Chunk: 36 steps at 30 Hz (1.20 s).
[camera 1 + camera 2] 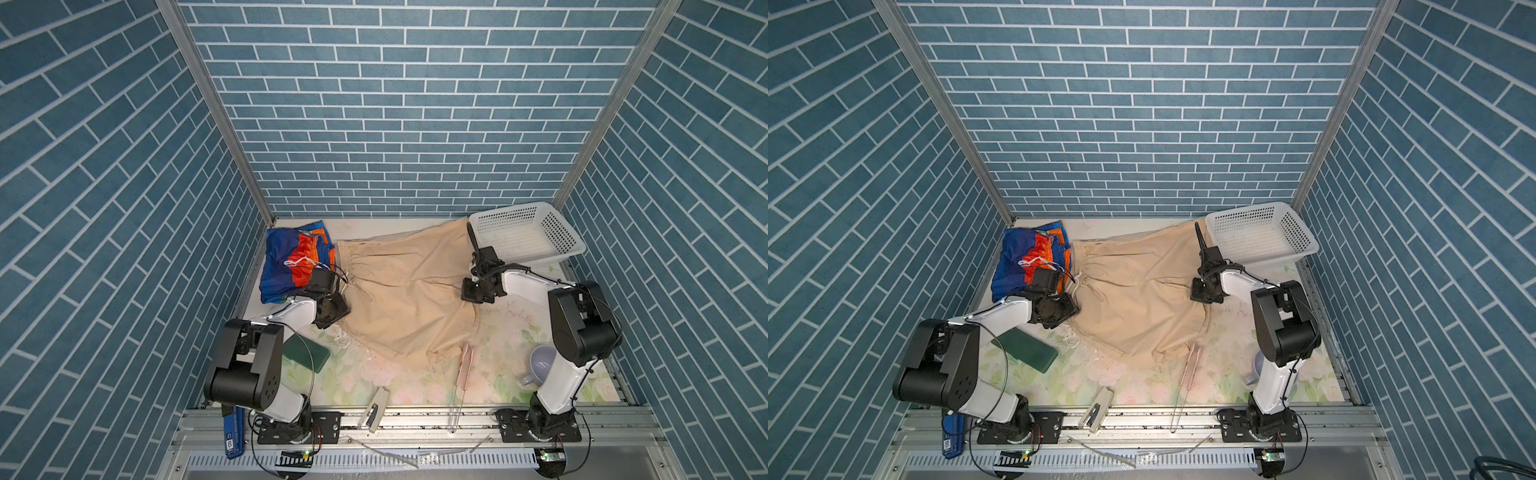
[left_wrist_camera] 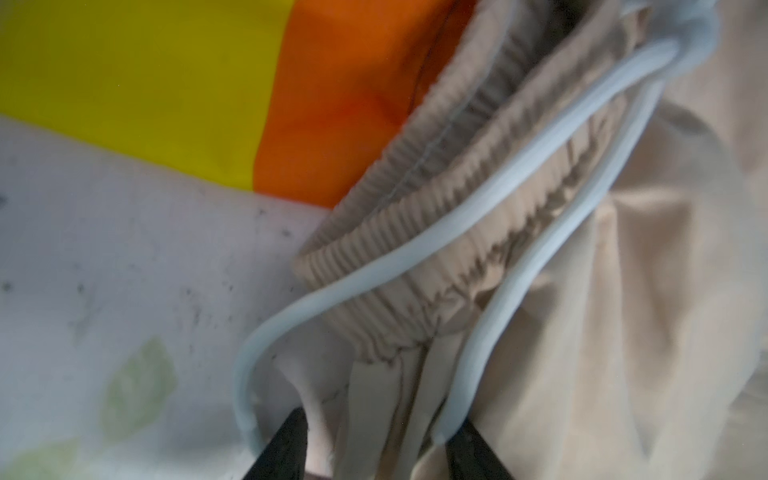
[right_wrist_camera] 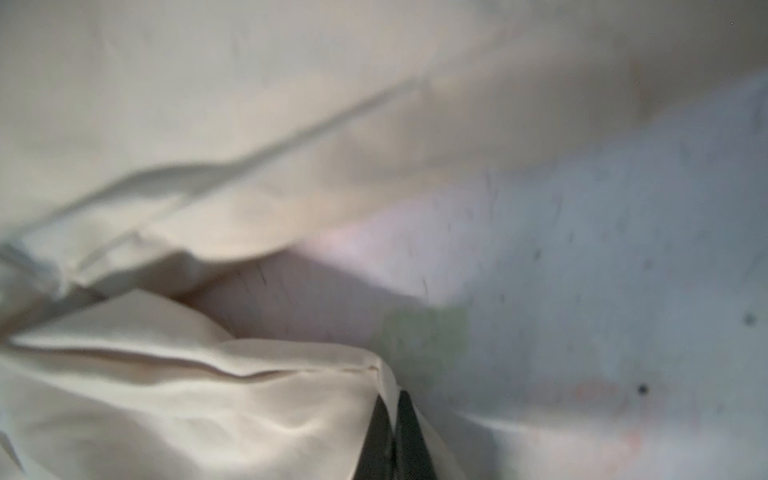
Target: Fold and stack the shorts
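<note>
The beige shorts [image 1: 407, 291] [image 1: 1133, 291] lie spread over the middle of the floral table, their gathered waistband [image 2: 436, 199] toward the left. Beside that waistband, at the back left, the rainbow-striped shorts [image 1: 286, 262] [image 1: 1021, 257] [image 2: 270, 104] rest in a folded bundle. My left gripper [image 2: 380, 444] is low at the waistband's near end, its jaws apart with beige cloth between them and the white drawstring [image 2: 415, 249] looping past. My right gripper [image 3: 392, 424] is shut on a thin hem of the beige shorts [image 3: 208, 395] at their right side, lifting it slightly.
A white perforated basket [image 1: 523, 232] stands at the back right, just behind the right arm. A dark green pad [image 1: 307, 353] lies near the left arm. A lilac cup [image 1: 540, 361], pink tongs [image 1: 465, 370] and a stapler [image 1: 374, 409] sit along the front.
</note>
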Each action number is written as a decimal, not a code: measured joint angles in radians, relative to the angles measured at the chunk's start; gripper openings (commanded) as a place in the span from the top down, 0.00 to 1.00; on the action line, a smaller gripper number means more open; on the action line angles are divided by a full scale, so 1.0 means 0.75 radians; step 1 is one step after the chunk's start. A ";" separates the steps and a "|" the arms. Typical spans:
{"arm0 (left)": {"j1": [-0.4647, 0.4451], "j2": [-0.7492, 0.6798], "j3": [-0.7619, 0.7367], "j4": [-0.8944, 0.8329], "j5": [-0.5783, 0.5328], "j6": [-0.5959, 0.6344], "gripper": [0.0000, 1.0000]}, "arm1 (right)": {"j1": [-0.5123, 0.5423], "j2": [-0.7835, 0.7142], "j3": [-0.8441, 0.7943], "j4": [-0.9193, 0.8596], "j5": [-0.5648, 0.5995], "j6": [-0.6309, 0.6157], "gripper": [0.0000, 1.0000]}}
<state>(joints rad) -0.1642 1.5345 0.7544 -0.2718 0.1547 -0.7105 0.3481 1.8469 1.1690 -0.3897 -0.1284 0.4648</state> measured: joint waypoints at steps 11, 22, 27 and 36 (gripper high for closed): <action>0.000 0.171 0.158 0.063 0.002 0.007 0.48 | -0.073 0.289 0.548 -0.049 0.176 -0.161 0.85; 0.000 0.190 0.175 0.078 0.008 0.008 0.51 | -0.024 0.011 0.237 0.010 0.275 -0.236 0.49; 0.000 0.164 0.156 0.052 0.006 0.013 0.50 | 0.135 -0.315 0.016 -0.087 0.485 -0.271 0.41; 0.000 0.082 0.137 0.020 0.004 0.018 0.44 | 0.217 -0.434 -0.302 -0.224 0.460 -0.126 0.31</action>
<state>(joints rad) -0.1642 1.5963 0.8570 -0.2565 0.1577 -0.6968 0.5110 1.5211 0.9428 -0.5579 0.2165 0.3706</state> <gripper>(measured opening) 0.564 0.679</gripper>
